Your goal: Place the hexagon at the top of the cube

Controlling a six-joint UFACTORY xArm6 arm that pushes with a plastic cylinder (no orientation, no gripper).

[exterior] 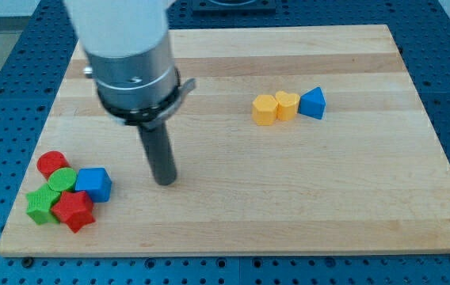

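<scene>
The one camera looks down on a pale wooden board (304,206) lying on a blue perforated table (11,71). The arm's grey and white body fills the far left of the board, and a straight dark rod (160,154) drops from it. My tip (165,183) rests on the board at the rod's lower end, left of the middle and nearer the near edge. There is no hand here to open or close; the rod ends plainly and grasps nothing.

Just left of my tip, but apart from it, sits the blue cube (94,184), the closest block to the tip. It belongs to a tight cluster in the near left corner. A red round block (51,164) lies farthest back in that cluster, a green round block (62,179) sits beside the cube on its left, a green star-shaped block (43,204) lies at the cluster's left edge, and a red star-shaped block (74,210) lies nearest the near edge, touching the cube's front.

Well apart, on the far right half of the board, three blocks stand in a touching row. The yellow hexagon (265,109) is leftmost, a yellow block (287,104), possibly heart-shaped though the view is too small to be sure, is in the middle, and a blue triangular block (313,103) is rightmost. The hexagon is well to the right of both my tip and the cube.
</scene>
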